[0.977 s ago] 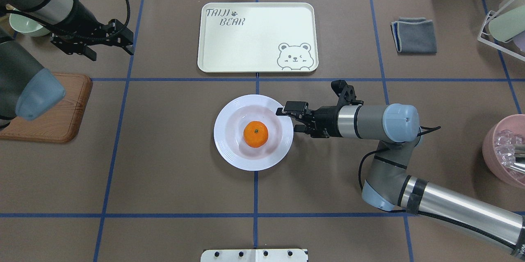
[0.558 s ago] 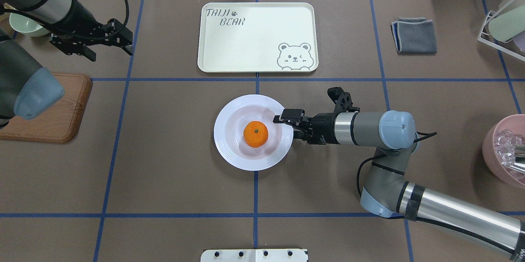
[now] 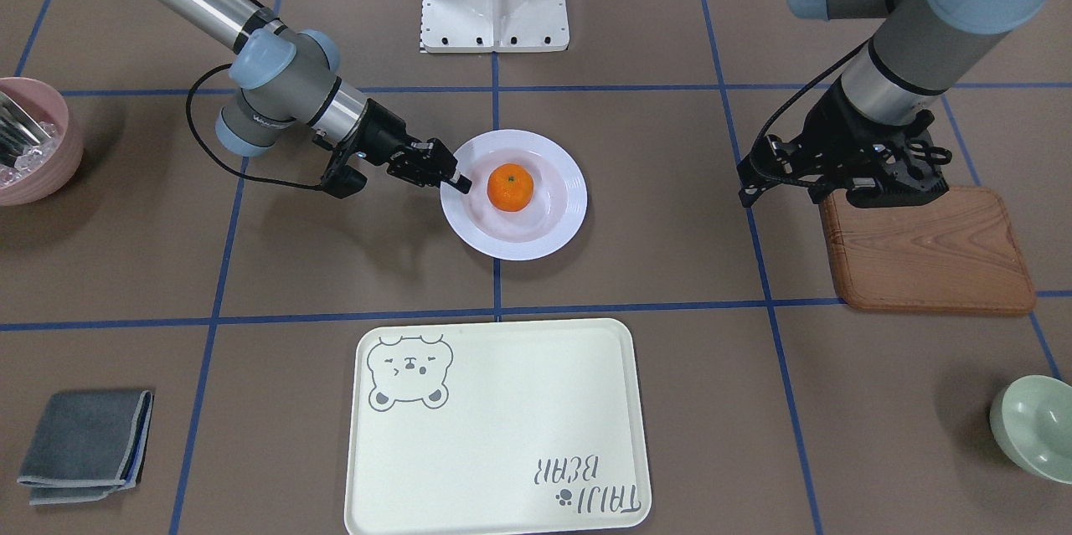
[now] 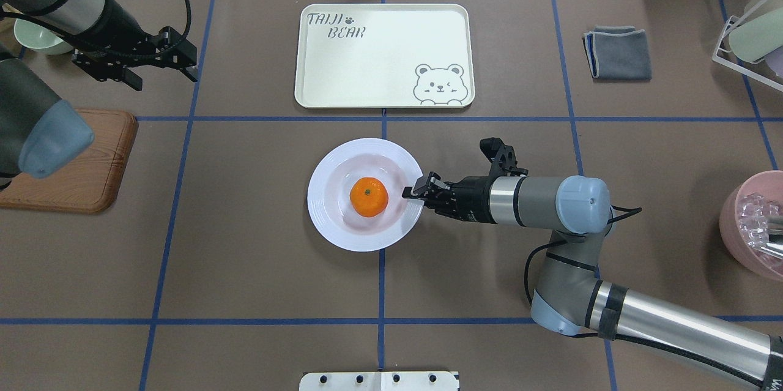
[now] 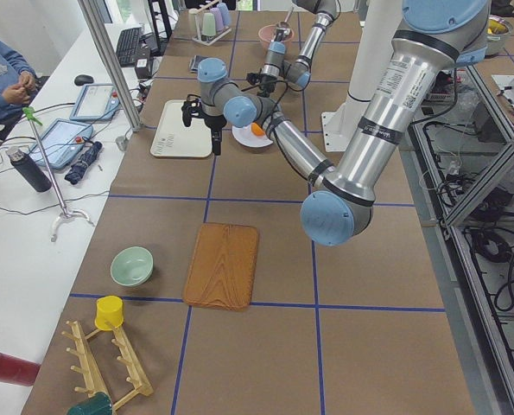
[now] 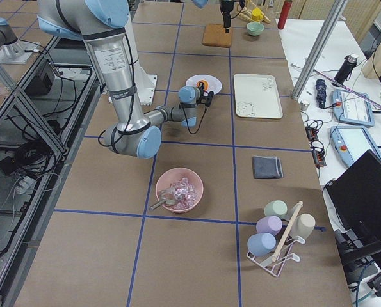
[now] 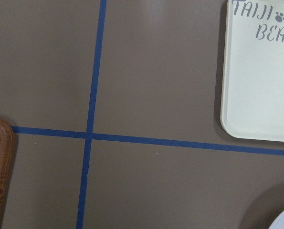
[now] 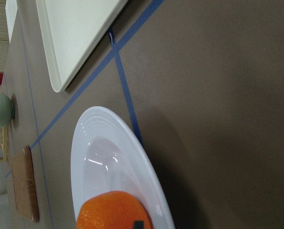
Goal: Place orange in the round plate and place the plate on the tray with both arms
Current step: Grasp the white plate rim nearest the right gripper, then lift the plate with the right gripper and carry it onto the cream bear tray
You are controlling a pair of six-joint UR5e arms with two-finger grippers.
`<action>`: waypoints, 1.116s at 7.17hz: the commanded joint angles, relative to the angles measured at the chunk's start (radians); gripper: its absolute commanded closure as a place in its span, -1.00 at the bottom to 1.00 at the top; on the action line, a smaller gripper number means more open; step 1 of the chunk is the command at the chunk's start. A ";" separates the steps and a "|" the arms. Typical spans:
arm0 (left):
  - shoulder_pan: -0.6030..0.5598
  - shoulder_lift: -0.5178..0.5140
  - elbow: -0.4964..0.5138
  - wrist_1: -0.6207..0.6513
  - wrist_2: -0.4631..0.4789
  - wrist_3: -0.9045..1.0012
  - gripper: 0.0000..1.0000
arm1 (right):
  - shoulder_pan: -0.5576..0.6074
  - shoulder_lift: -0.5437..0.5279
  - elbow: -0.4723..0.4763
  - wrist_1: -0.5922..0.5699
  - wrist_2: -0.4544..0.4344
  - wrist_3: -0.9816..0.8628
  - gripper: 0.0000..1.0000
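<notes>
The orange (image 4: 369,197) (image 3: 511,187) lies in the middle of the white round plate (image 4: 365,244) (image 3: 519,249), which rests on the table in front of the tray (image 4: 379,67) (image 3: 494,434). My right gripper (image 4: 413,190) (image 3: 452,179) is at the plate's right rim, rolled on its side and closing, with one finger over the rim. Its wrist view looks edge-on along the plate (image 8: 108,143) to the orange (image 8: 113,212). My left gripper (image 4: 162,73) (image 3: 783,196) hangs open and empty above the table at the far left, well away from the plate.
A brown wooden board (image 4: 79,164) lies under the left arm, with a pale green bowl (image 3: 1034,426) beyond it. A folded grey cloth (image 4: 618,53), a pink bowl (image 4: 752,226) and a cup rack (image 4: 749,36) are on the right side.
My right gripper closed partway and pushed left onto the plate's rim. The plate slid a little to the left with the orange in it. The left arm barely shifted.
</notes>
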 commanded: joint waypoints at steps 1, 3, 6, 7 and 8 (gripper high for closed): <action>0.001 0.006 -0.008 0.001 0.000 0.000 -0.95 | 0.009 0.001 0.053 0.001 -0.004 0.024 1.00; -0.001 0.006 -0.011 0.001 0.000 0.000 -0.95 | 0.060 0.002 0.066 0.055 -0.011 0.081 1.00; -0.015 0.006 -0.014 0.001 0.000 0.000 -0.95 | 0.089 0.014 0.061 0.078 -0.184 0.138 1.00; -0.021 0.006 -0.020 0.001 0.000 0.000 -0.95 | 0.087 0.040 0.040 0.069 -0.271 0.171 1.00; -0.028 0.006 -0.023 0.001 0.000 0.000 -0.95 | 0.086 0.096 -0.030 0.066 -0.371 0.245 1.00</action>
